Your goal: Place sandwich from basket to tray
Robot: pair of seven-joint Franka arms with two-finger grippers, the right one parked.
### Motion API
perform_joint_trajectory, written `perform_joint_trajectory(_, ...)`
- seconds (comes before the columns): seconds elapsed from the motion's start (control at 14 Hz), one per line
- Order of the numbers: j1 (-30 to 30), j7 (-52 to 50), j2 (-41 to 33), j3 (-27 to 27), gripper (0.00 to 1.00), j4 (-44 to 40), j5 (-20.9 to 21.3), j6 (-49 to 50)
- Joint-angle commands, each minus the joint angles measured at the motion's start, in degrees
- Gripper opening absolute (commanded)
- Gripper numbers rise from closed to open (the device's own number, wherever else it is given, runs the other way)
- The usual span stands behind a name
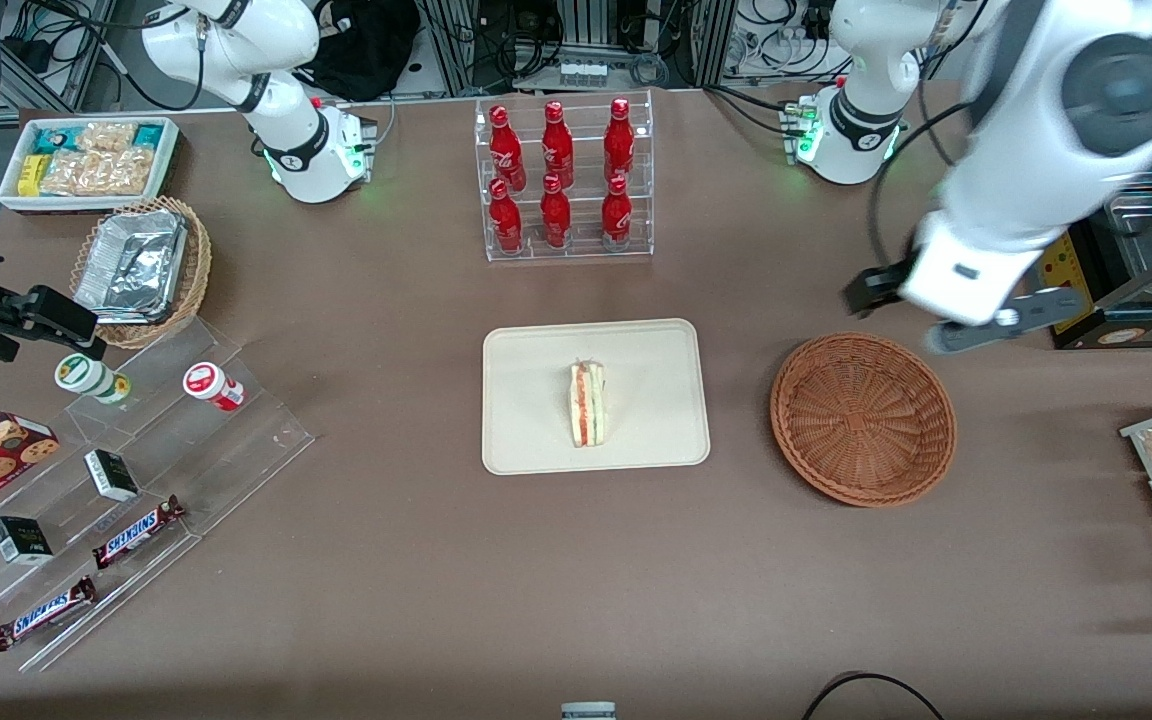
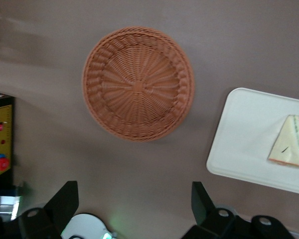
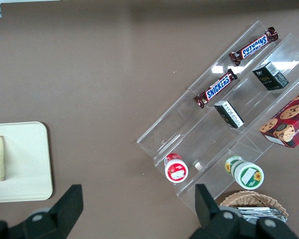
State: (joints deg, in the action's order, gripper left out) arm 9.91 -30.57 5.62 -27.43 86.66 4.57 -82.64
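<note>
On tray (image 1: 536, 440), sandwich (image 1: 588, 404) sitting w/ stripes up. Basket (image 1: 863, 418) holding nothing. Your gripper (image 2: 134, 204) hanging up high near basket, fingers wide apart, gripping nothing. Job looking done.

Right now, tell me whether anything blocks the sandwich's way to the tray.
Nothing does: the triangular cream sandwich already lies on the flat beige tray. The reddish-brown wicker basket holds nothing, and the open gripper hovers above it.

Brown table (image 1: 436, 600), cabling above.
</note>
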Motion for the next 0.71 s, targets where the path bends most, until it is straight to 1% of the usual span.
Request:
perform_joint_trajectory(0.0, 4.40, 9.17, -3.68, -0.43, 1.00, 1.94, -1.23, 2.47)
perform_joint_trajectory(0.07, 4.85, 12.34, -4.21, 0.10, 1.00, 1.85, -1.32, 4.05)
perform_joint_trajectory(0.14, 3.03, 14.99, -4.91, 4.36, 1.00, 2.02, -1.23, 4.41)
perform_joint_trajectory(0.21, -1.26, 17.01, -5.53, 9.54, 1.00, 2.11, -1.23, 4.41)
perform_joint_trajectory(0.29, -3.39, 19.21, -5.71, 13.68, 1.00, 2.02, -1.32, 4.41)
perform_joint_trajectory(0.5, -3.06, 26.59, -6.42, 16.35, 1.00, 2.02, -1.58, 4.41)
perform_joint_trajectory(0.64, -3.06, 27.14, -5.80, 16.89, 1.00, 1.41, -1.76, 3.80)
